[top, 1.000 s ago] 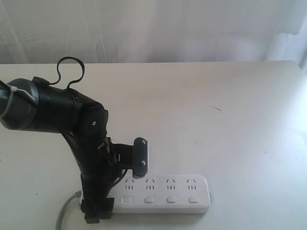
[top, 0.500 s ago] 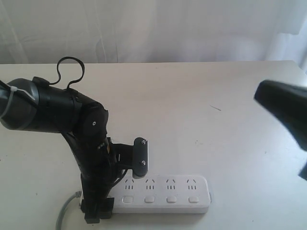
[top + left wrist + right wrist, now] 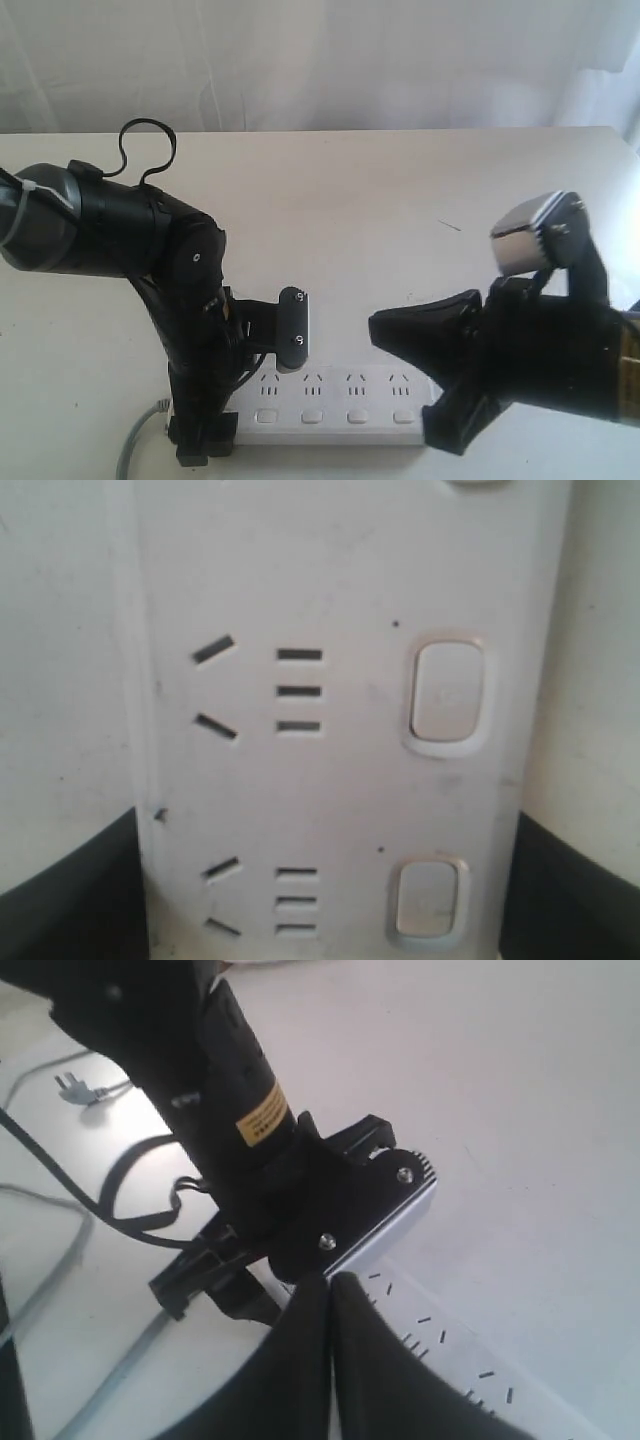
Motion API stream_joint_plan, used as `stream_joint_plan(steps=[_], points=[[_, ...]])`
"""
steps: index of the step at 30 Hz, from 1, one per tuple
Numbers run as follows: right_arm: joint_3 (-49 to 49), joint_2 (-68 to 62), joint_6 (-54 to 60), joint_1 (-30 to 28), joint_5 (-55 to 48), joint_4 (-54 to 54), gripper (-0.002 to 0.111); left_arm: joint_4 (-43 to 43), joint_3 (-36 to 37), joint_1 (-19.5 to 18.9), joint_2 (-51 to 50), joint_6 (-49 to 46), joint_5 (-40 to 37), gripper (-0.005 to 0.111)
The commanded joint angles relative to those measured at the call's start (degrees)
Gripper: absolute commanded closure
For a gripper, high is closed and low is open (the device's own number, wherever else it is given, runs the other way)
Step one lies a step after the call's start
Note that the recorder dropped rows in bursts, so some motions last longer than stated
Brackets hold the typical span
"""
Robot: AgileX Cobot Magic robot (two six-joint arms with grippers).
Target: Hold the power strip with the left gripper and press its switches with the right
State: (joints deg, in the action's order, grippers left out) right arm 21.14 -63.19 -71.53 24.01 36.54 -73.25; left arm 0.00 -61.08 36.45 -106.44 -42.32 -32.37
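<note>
The change is all on one side. The right gripper (image 3: 385, 330) was absent from the exterior view a second ago and only a dark blur at the 3 o'clock edge half a second ago. It has now swung in and hangs over the 3 o'clock end of the power strip (image 3: 335, 400), with its tip aimed toward 9 o'clock. Its fingers (image 3: 295, 1360) look pressed together into one blunt point in its own wrist view (the exterior view is too foreshortened to confirm this), which would suit poking a button.

The left gripper (image 3: 248, 388) has not shifted. It stays clamped across the strip's 9 o'clock end, its jaws spread wide to span the width, with a finger against each long edge in its wrist view. The strip lies flat at 6 o'clock on the worktop (image 3: 400, 200), its grey cord (image 3: 135, 445) trailing off the 9 o'clock end.

So the holding half looks settled and the pressing half is just opening. The four switches (image 3: 312, 416) in view all sit uncovered along the strip's 6 o'clock edge, and none is under the tip yet. The tip needs to drop toward 6 o'clock onto one of them.
</note>
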Motion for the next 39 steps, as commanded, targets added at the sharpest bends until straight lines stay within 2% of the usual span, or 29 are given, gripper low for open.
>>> stream_joint_plan(steps=[1,5,8,10,12,14,22,30,39], points=[[1.1,-3.5,11.2,10.4,-15.3,12.9,0.108,0.9,1.8,0.2,-2.8,0.1,0.8,0.107],[2.4,-10.4,15.2,15.1,-18.4,19.2,0.108,0.9,1.8,0.2,-2.8,0.1,1.1,0.107],[3.5,-17.7,15.5,16.5,-18.1,21.1,0.108,0.9,1.8,0.2,-2.8,0.1,1.1,0.107],[3.6,-23.8,17.8,16.7,-13.6,27.7,0.108,0.9,1.8,0.2,-2.8,0.1,1.1,0.107],[3.6,-30.5,26.6,16.7,-3.1,36.8,0.108,0.9,1.8,0.2,-2.8,0.1,1.2,0.107],[3.6,-34.4,30.5,16.7,-0.2,42.3,0.108,0.9,1.8,0.2,-2.8,0.1,1.2,0.107],[3.5,-36.9,35.9,16.7,4.5,47.1,0.108,0.9,1.8,0.2,-2.8,-1.0,2.4,0.107],[3.4,-37.0,35.4,17.1,-0.8,47.4,0.108,0.9,1.8,0.2,-2.8,-1.3,2.4,0.107],[3.4,-39.3,34.0,18.7,1.5,44.7,0.108,0.9,1.8,0.2,-2.8,-1.3,2.3,0.107]])
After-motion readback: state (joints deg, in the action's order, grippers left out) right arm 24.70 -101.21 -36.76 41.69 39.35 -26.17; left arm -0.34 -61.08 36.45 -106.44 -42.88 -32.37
